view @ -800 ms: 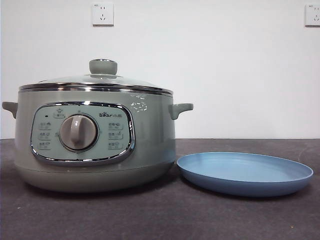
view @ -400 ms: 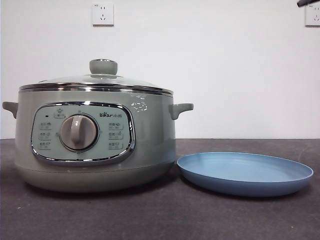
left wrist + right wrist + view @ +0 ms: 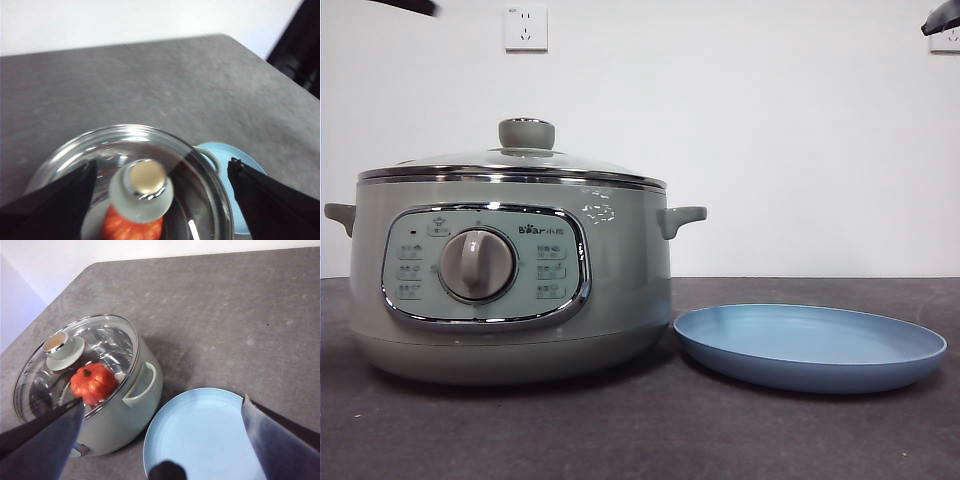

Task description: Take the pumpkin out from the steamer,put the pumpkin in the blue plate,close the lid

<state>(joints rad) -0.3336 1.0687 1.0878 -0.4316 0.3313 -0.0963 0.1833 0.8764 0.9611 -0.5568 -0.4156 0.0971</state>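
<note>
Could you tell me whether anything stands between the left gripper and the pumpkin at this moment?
Yes. The lid sits closed on the steamer, and the pumpkin lies inside under its glass. The left gripper is open above the lid's knob, jaws either side of it, not touching. The blue plate lies bare beside the steamer.

Both grippers are plain matte black. The left gripper [image 3: 160, 200] shows two broad, wedge-shaped jaws with sharp corners; the right gripper [image 3: 165, 440] looks alike, greyer in the light.

One steamer [image 3: 510, 290], lid [image 3: 515, 165], pumpkin [image 3: 93, 382], blue plate [image 3: 810, 345], seemingly two wall sockets [image 3: 525, 27].
</note>
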